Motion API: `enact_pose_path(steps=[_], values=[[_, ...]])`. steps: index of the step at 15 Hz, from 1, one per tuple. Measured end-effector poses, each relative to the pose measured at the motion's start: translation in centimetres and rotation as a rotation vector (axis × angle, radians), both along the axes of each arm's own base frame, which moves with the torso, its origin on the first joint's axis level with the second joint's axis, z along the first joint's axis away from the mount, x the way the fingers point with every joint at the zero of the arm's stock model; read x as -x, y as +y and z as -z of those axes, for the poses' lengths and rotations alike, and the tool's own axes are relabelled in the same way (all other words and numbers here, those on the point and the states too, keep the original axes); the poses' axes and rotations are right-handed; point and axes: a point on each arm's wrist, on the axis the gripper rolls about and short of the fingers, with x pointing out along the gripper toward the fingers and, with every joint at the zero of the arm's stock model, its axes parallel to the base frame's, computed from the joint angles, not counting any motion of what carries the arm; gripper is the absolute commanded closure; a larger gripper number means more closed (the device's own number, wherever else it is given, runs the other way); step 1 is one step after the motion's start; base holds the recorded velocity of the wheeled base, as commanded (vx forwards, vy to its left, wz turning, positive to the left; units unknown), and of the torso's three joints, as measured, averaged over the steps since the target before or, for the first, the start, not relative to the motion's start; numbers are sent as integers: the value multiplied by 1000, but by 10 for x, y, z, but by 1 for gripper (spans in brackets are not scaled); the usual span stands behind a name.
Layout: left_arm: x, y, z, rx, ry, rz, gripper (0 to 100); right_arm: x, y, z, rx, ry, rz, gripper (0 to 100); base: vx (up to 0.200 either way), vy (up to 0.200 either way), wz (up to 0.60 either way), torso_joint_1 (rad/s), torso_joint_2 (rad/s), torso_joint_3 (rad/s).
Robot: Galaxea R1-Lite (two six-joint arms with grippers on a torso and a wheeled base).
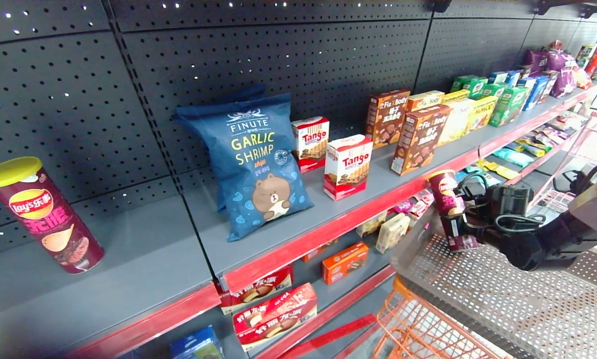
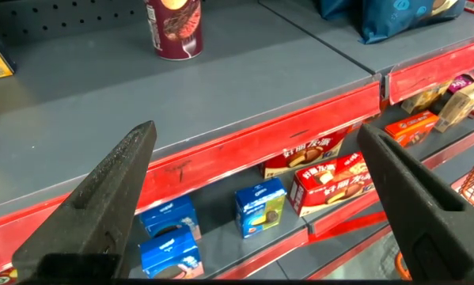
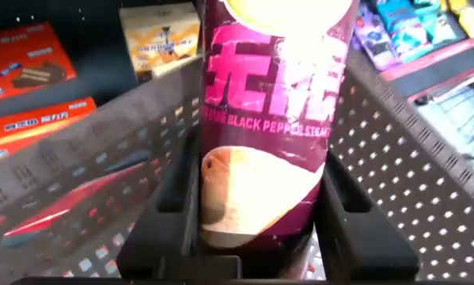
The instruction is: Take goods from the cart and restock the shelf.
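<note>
A maroon chips can (image 1: 448, 202) with a yellow lid is upright in my right gripper (image 1: 457, 225), above the front corner of the cart's grey perforated tray (image 1: 503, 294). In the right wrist view the can (image 3: 268, 127) sits between the black fingers (image 3: 180, 186), which are shut on it. A matching chips can (image 1: 44, 214) stands on the grey shelf (image 1: 144, 259) at the far left. My left gripper (image 2: 252, 214) hangs open and holds nothing, in front of the shelf's red edge (image 2: 244, 146), with that shelf can (image 2: 173, 28) farther back.
A blue shrimp chips bag (image 1: 258, 169), two red-and-white wafer boxes (image 1: 347, 167) and brown boxes (image 1: 418, 139) fill the shelf to the right of the bare grey stretch. Lower shelves hold cookie boxes (image 1: 273, 314). An orange cart basket (image 1: 418, 329) sits under the tray.
</note>
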Motion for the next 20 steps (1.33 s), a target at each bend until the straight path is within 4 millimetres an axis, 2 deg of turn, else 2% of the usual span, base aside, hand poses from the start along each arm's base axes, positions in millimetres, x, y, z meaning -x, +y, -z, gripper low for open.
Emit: enact_pose_path(steps=[4, 7, 9, 10, 12, 15, 17, 20], values=[[0, 0, 0, 0, 0, 0, 0, 13, -6, -22, -2, -40, 17, 100, 0, 0, 0, 0, 0, 0], [0, 0, 0, 0, 0, 0, 0, 50, -13, -70, -2, -122, 42, 100, 0, 0, 0, 0, 0, 0], [0, 0, 0, 0, 0, 0, 0, 94, -11, -111, -5, -214, 49, 100, 0, 0, 0, 0, 0, 0], [0, 0, 0, 0, 0, 0, 0, 116, -9, -126, -9, -258, 48, 100, 0, 0, 0, 0, 0, 0], [0, 0, 0, 0, 0, 0, 0, 173, -4, -148, -10, -336, 50, 100, 0, 0, 0, 0, 0, 0], [0, 0, 0, 0, 0, 0, 0, 251, -4, -152, -5, -381, 73, 100, 0, 0, 0, 0, 0, 0], [0, 0, 0, 0, 0, 0, 0, 295, -10, -151, 8, -415, 134, 100, 0, 0, 0, 0, 0, 0], [0, 0, 0, 0, 0, 0, 0, 342, -12, -139, 25, -452, 197, 100, 0, 0, 0, 0, 0, 0]])
